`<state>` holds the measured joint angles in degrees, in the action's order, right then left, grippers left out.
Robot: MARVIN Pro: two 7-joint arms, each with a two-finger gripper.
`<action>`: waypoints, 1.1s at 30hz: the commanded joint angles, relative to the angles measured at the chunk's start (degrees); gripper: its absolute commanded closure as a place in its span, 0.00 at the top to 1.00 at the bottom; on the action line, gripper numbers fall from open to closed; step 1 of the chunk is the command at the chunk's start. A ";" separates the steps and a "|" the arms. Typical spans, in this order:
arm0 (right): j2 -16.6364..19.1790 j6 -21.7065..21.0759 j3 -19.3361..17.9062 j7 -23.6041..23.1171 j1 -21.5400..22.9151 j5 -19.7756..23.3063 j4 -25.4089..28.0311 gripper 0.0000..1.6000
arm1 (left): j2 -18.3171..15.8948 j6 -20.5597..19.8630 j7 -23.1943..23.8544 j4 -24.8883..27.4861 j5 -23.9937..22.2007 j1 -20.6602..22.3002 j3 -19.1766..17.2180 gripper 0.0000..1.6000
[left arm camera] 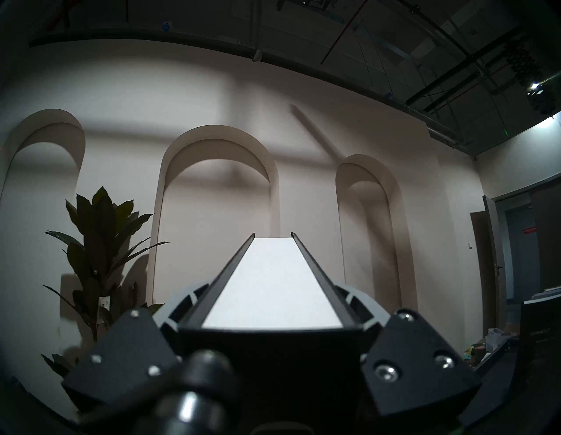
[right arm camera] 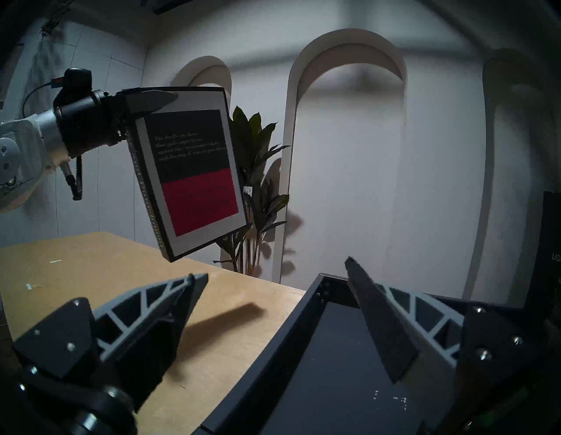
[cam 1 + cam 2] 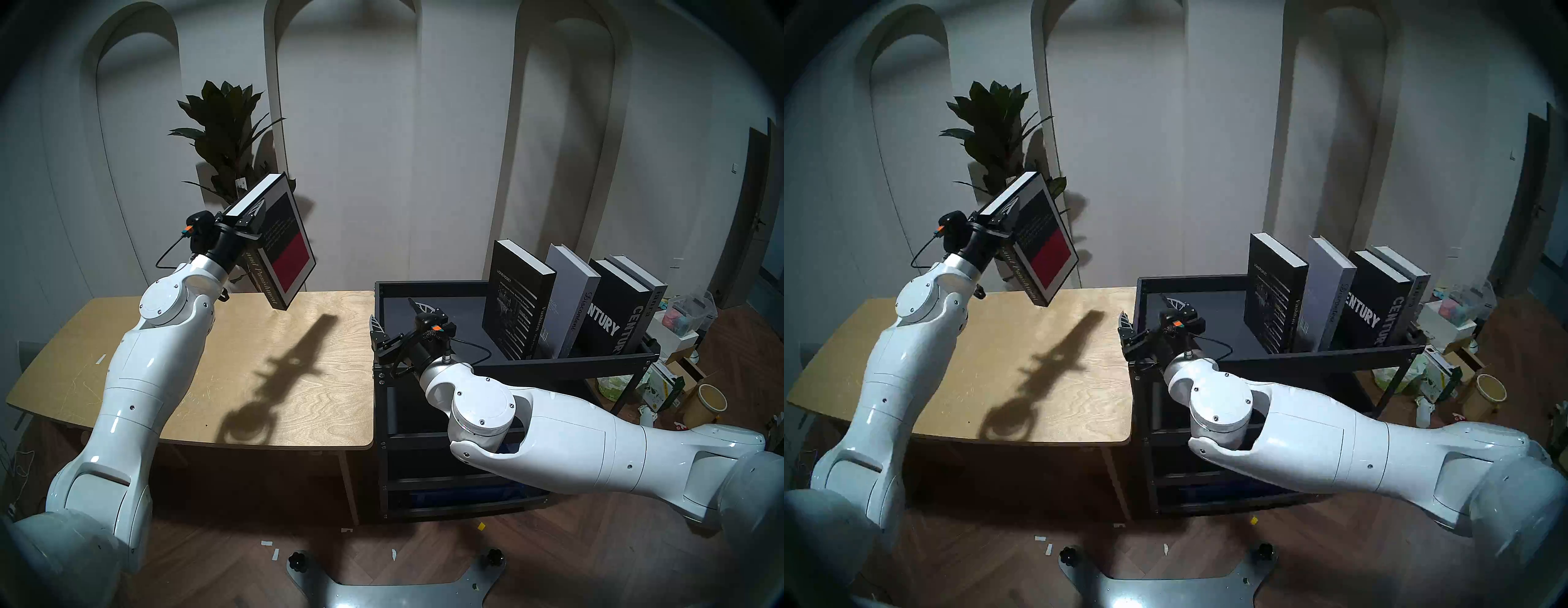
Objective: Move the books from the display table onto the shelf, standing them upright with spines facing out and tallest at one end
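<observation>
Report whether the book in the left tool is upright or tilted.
Tilted. The Crime and Punishment book hangs in the air above the display table, bottom corner lowest, clamped by the left tool.

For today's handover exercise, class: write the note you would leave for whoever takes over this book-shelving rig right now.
Left claw: shut on the Crime and Punishment book, held tilted in the air over the display table.
Right claw: open, empty, at the shelf's left edge.
Done: four books stand upright on the shelf's right side, spines out. No books left on the table.
Left: carry the held book over and stand it upright, spine out, with the tallest at one end.
</observation>
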<state>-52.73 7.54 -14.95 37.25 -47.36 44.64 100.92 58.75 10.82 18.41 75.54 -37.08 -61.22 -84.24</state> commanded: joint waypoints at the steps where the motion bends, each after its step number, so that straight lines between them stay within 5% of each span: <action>1: -1.66 0.02 -0.65 -0.08 1.71 -0.91 -0.67 1.00 | -2.60 0.35 -2.60 4.37 1.21 -3.62 -2.36 0.00; 27: -5.24 0.04 -0.15 -1.48 3.82 -4.64 -7.84 1.00 | -3.91 0.22 -12.74 22.38 5.21 -17.20 -8.20 0.00; 33: -6.14 0.51 0.48 -1.57 3.85 -6.22 -9.22 1.00 | -4.79 -0.50 -14.15 26.22 3.11 -22.91 -13.02 0.00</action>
<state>-57.13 7.17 -14.53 35.33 -44.57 40.25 91.81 55.06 10.58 5.68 96.81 -32.24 -79.20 -92.50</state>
